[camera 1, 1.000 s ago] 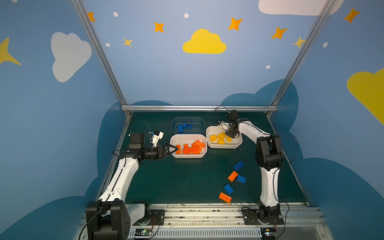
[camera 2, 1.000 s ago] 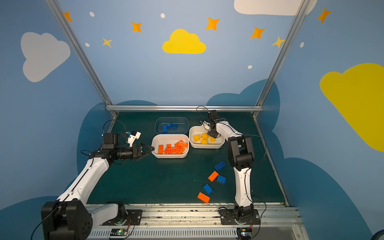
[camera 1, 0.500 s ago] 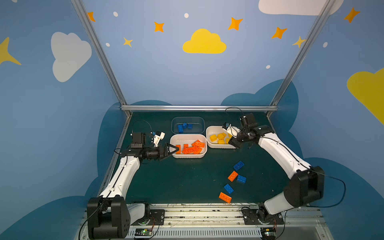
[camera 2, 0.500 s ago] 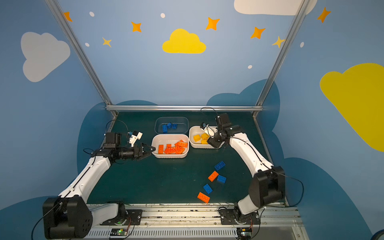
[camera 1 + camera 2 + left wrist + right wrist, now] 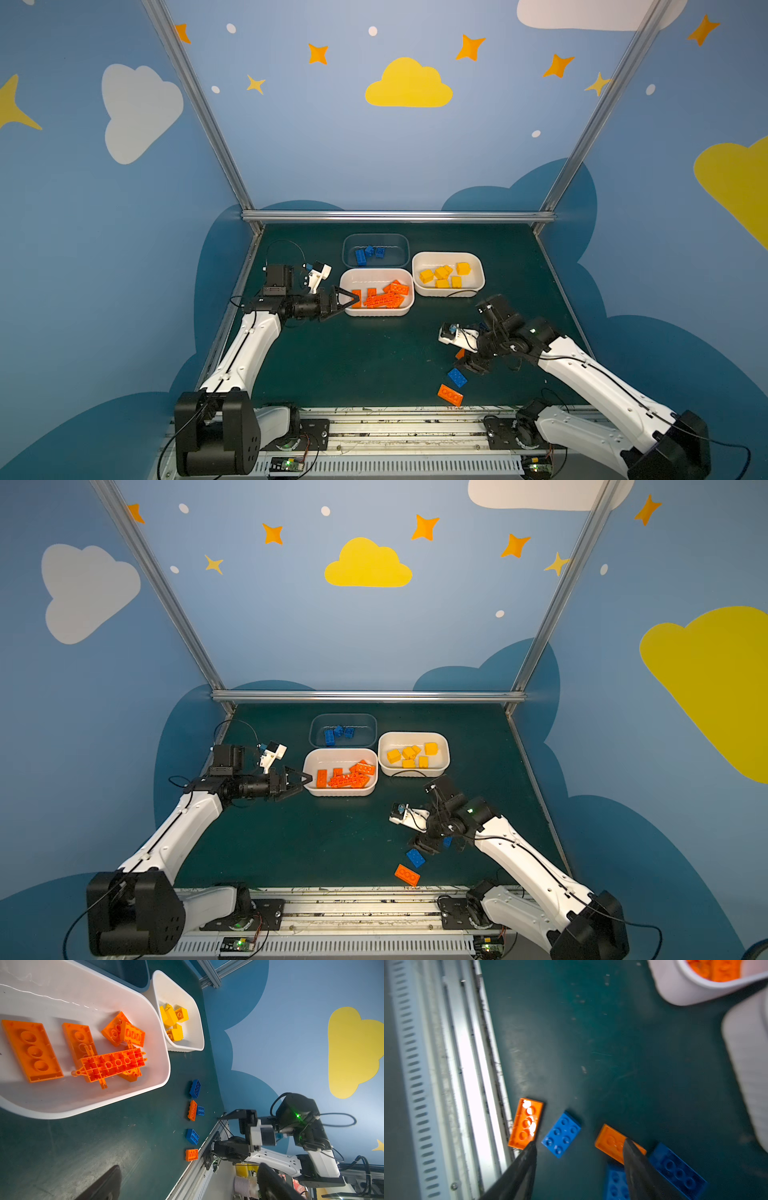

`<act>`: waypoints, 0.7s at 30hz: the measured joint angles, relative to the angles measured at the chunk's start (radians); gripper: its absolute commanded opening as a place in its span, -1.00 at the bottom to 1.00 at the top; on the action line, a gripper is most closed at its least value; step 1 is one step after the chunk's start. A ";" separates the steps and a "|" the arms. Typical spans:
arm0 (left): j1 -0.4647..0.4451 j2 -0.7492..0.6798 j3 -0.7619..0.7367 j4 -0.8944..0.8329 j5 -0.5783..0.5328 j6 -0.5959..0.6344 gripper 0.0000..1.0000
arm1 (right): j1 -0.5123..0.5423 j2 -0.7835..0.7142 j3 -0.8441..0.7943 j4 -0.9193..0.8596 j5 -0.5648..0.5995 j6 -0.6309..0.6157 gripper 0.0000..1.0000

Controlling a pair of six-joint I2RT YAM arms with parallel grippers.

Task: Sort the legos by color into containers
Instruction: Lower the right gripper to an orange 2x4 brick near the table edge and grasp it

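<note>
R gripper (jaws apart) nose-down; over blue lego

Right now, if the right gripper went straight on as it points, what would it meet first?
Probably the dark green mat beside the blue studded brick; one of the open fingers overlaps a flat orange brick and may clip it. Depth unclear.

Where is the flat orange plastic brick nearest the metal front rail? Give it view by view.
In a top view: flat orange plastic brick low, right of centre, beside the metal front rail.
In a top view: the brick low, just right of centre.
Left wrist: the brick by the rail.
Right wrist: the brick beside the bright rail.
Shared landmark: flat blue studded brick beside it.
</note>
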 measured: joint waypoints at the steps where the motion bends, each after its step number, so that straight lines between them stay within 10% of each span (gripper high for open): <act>1: 0.000 0.000 0.000 0.000 0.000 0.000 0.99 | 0.041 0.007 -0.014 0.004 0.001 0.011 0.32; 21: 0.000 0.000 0.000 -0.004 -0.011 0.027 0.99 | 0.274 0.311 -0.056 0.048 0.107 0.146 0.23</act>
